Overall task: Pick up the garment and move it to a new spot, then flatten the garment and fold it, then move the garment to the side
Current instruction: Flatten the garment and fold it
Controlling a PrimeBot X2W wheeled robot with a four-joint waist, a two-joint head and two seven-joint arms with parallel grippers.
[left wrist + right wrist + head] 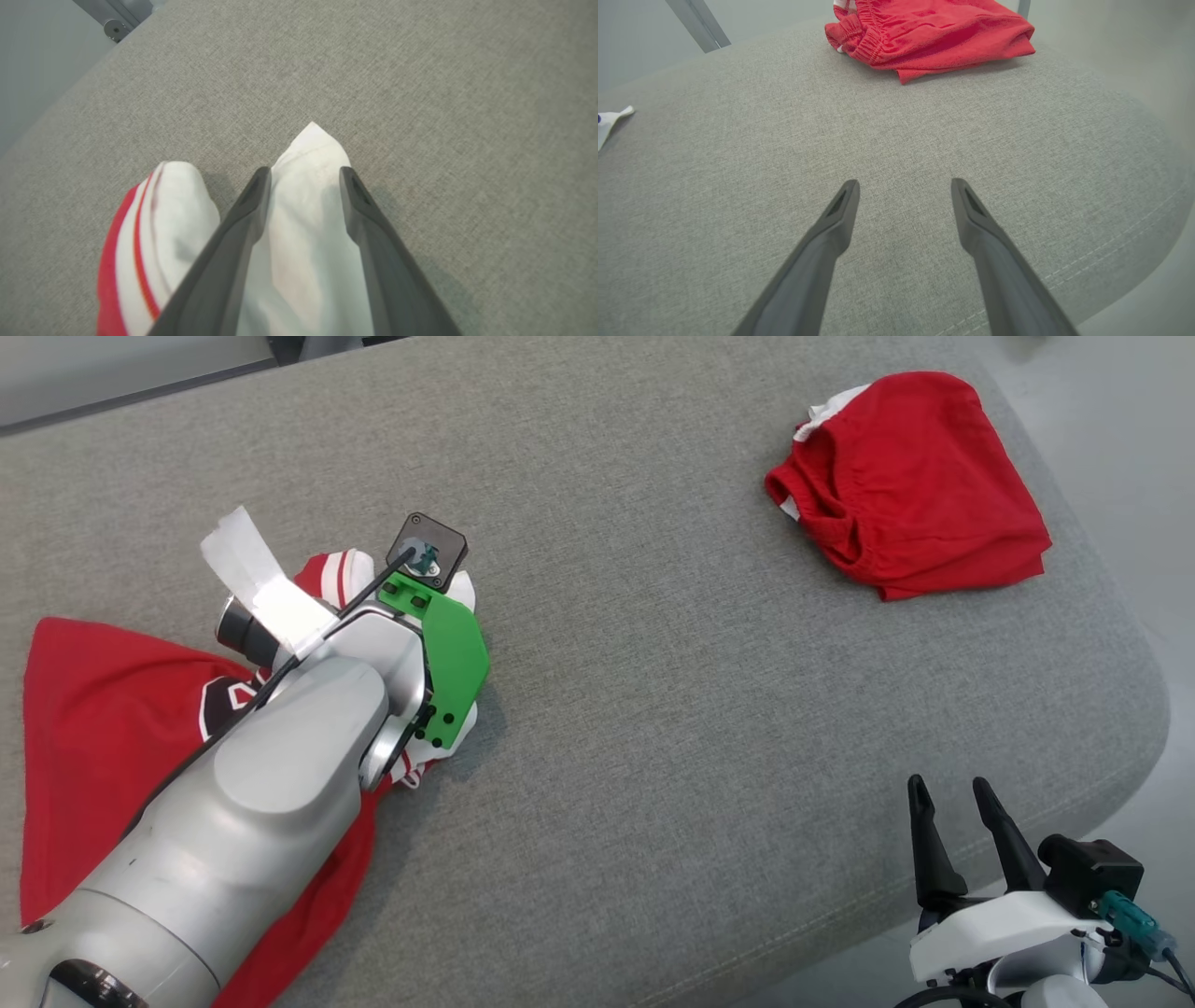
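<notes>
A white fold of the jersey (303, 242) was straddled by the left claw (306, 172), its grip not determinable, while the wide right claw (905, 184) was seen well apart at 4 o'clock.

A grey fabric-covered bench (653, 663) is carrying two garments. A red jersey (103, 728) with white, red-striped sleeves is lying crumpled at its left end, and folded red shorts (924, 485) are resting well apart, near its far right corner.
</notes>
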